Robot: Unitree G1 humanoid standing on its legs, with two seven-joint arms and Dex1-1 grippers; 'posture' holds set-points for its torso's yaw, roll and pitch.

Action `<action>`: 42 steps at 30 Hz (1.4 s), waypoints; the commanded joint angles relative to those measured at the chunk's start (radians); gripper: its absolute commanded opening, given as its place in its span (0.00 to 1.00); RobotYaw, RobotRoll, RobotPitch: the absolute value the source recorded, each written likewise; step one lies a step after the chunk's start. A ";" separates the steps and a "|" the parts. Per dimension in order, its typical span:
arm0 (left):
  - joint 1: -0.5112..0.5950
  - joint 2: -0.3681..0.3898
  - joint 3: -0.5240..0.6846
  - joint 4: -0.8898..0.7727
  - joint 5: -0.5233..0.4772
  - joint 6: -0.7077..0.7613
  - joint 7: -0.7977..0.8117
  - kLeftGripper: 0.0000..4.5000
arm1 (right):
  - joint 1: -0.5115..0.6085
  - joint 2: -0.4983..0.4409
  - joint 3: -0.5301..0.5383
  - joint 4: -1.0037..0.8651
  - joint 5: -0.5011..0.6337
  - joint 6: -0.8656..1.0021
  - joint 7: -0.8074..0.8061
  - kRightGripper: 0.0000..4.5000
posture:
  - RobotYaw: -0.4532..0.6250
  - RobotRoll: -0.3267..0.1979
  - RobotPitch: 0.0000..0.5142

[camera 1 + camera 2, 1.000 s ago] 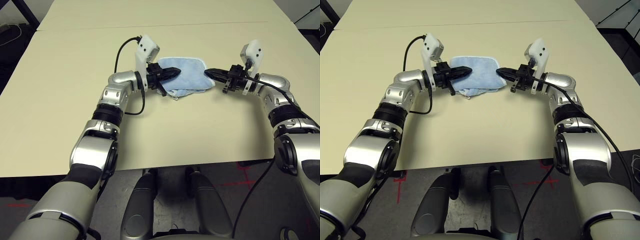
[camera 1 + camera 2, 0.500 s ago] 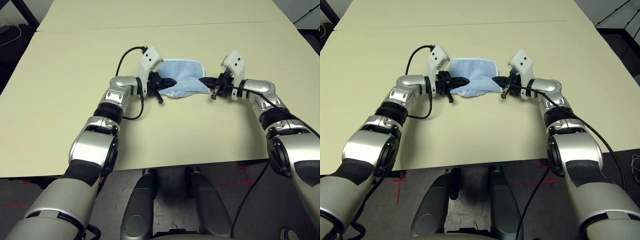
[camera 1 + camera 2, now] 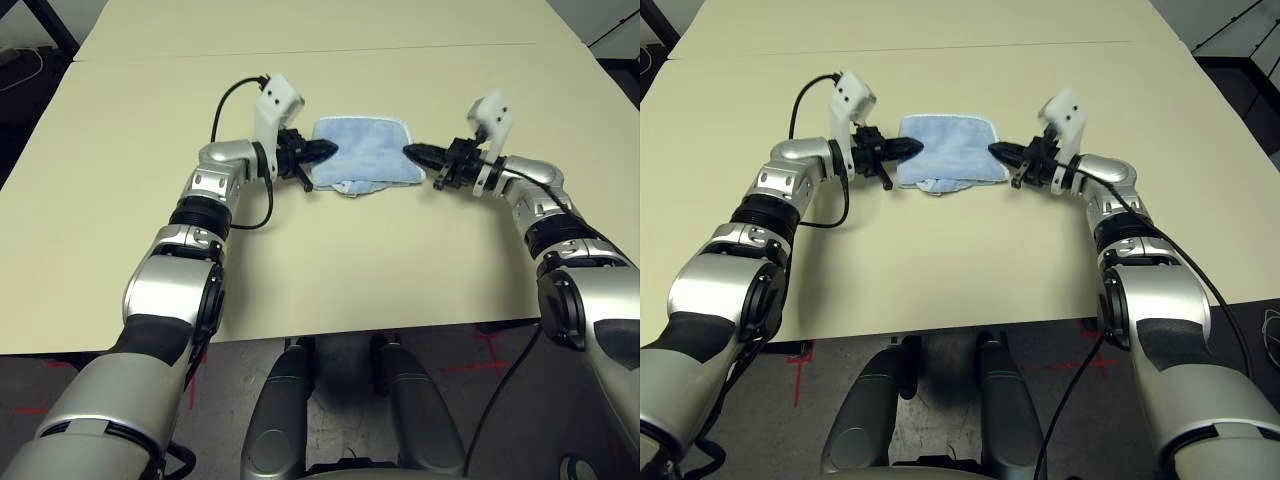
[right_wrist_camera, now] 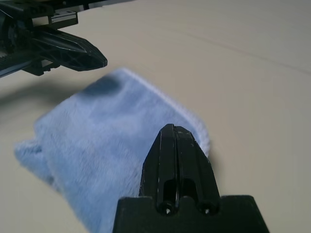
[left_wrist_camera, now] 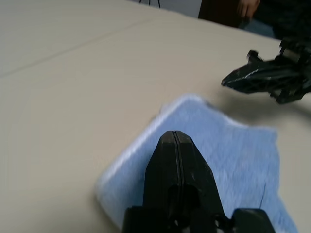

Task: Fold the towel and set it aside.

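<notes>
Blue terry cloth, the towel (image 3: 363,160) lies folded into a compact rectangle on the beige counter (image 3: 120,200), about midway between the two arms and toward the far half of the surface. Its near edge looks lumpy, with a bit of fabric and white edging poking out underneath, so the fold reads as done but not tidy.

On the robot's left, the left hand (image 3: 320,152) has its black fingers pressed together with nothing between them, its tip at the towel's left edge. The right hand (image 3: 418,153) mirrors it on the opposite side, fingers likewise together and empty, pointing at the towel's right edge just beside it. In the wrist views each closed tip hangs above the cloth rather than pinching it; whether either tip grazes the pile cannot be told.

Both hands flank the cloth symmetrically, which suits straightening the folded towel. My judgement: folding is largely complete, and setting the towel aside remains, which would need a fresh grip.
</notes>
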 commanded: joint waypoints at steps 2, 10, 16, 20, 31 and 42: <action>0.006 -0.040 0.009 0.019 -0.002 0.024 0.068 0.01 | -0.006 0.021 0.018 -0.006 -0.027 0.031 -0.092 0.00 | 0.51 0.62 0.48; -0.009 -0.095 -0.005 0.085 0.032 0.004 0.171 0.01 | -0.033 0.083 0.033 0.004 -0.052 0.077 -0.244 0.00 | 0.51 0.62 0.49; -0.026 -0.093 0.001 0.105 0.041 -0.001 0.187 0.01 | -0.045 0.091 0.037 0.008 -0.061 0.085 -0.268 0.00 | 0.51 0.62 0.52; -0.019 -0.077 -0.001 0.098 0.041 0.015 0.170 0.01 | -0.054 0.084 0.043 0.007 -0.067 0.100 -0.252 0.00 | 0.51 0.62 0.57; -0.018 -0.025 -0.024 0.096 0.066 0.025 0.121 0.01 | -0.090 0.075 0.064 0.028 -0.103 0.115 -0.225 0.00 | 0.51 0.62 0.64; 0.016 -0.029 -0.045 0.107 0.094 0.034 0.130 0.01 | -0.081 0.097 0.097 0.044 -0.153 0.134 -0.258 0.00 | 0.51 0.62 0.65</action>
